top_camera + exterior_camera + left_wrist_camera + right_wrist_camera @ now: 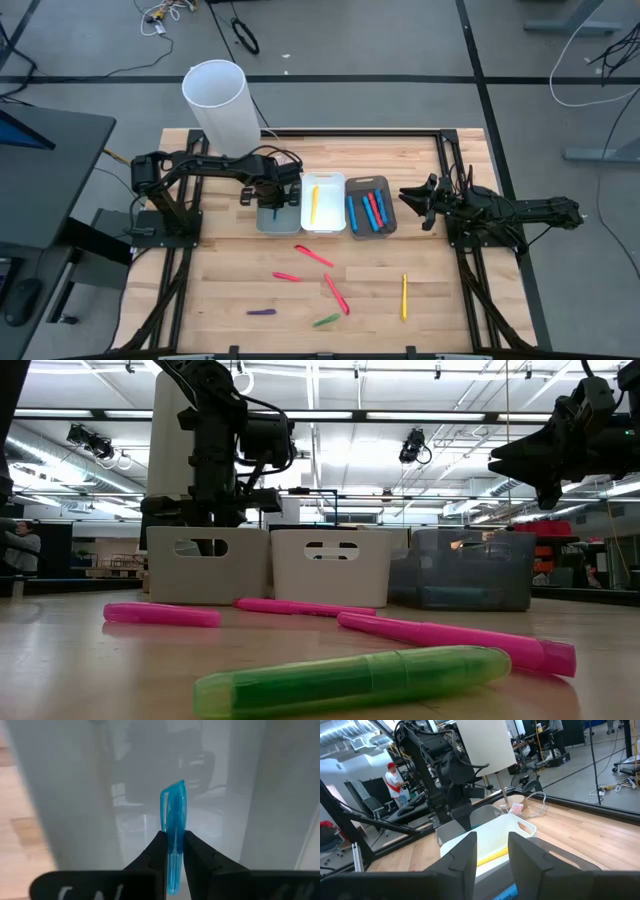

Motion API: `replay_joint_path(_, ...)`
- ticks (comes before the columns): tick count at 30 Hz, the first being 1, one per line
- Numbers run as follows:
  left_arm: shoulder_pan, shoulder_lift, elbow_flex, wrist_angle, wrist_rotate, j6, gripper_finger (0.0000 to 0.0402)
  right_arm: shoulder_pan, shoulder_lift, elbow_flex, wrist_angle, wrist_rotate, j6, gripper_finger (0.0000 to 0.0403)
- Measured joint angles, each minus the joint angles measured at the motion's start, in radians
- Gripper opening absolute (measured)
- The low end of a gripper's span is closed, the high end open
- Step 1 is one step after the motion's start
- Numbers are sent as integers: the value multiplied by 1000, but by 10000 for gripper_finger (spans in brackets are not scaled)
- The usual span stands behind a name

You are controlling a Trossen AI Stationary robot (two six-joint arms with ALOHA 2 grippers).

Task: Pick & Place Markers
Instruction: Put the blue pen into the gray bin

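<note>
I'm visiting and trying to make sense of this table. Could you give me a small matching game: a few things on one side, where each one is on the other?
Things:
1. blue marker
2. yellow marker inside the white bin
3. green marker
4. right tool

Places:
A. lying loose on the wooden table
B. hovering beside the grey bin
C. pinched in the left tool over the left bin
D. resting in the middle bin

Pairs: 1-C, 2-D, 3-A, 4-B
</note>
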Motion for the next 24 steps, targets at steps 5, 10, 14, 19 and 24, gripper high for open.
replay_joint_path(5, 0, 25, 0, 21, -2, 0, 42, 0, 0, 0, 0, 0, 0, 111)
replay_joint_path(10, 2, 30, 0, 19, -9, -11, 42, 0, 0, 0, -1, 0, 0, 111)
replay_joint_path(14, 3, 30, -12, 32, -16, -33, 42, 0, 0, 0, 0, 0, 0, 111)
replay_joint_path(19, -3, 30, -37, 32, 6, -50, 53, 0, 0, 0, 0, 0, 0, 111)
replay_joint_path(24, -9, 30, -38, 36, 10, -57, 88, 0, 0, 0, 0, 0, 0, 111)
